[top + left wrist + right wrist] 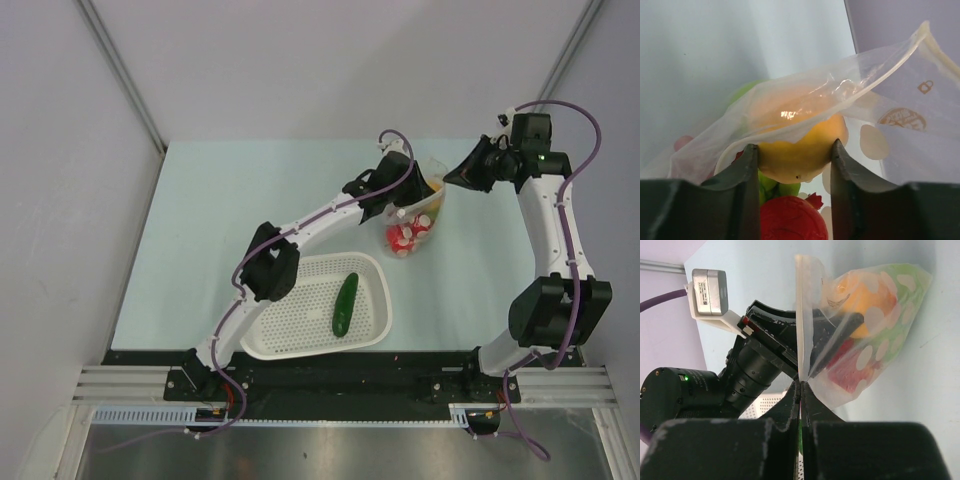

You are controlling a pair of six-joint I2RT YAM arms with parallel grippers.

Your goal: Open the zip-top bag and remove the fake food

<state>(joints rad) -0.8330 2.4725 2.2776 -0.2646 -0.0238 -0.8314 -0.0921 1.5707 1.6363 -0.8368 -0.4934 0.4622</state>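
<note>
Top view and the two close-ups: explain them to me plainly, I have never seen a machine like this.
The top view looks down on two robot arms bolted at a table's near edge. The other two come from cameras on their wrists, looking along each gripper. On the table are a white basket with a cucumber in it, and a clear bag of toy food. The right gripper pinches the bag's edge and holds it up. The left gripper reaches inside the bag, its fingers on either side of an orange fruit, seemingly gripping it.
</note>
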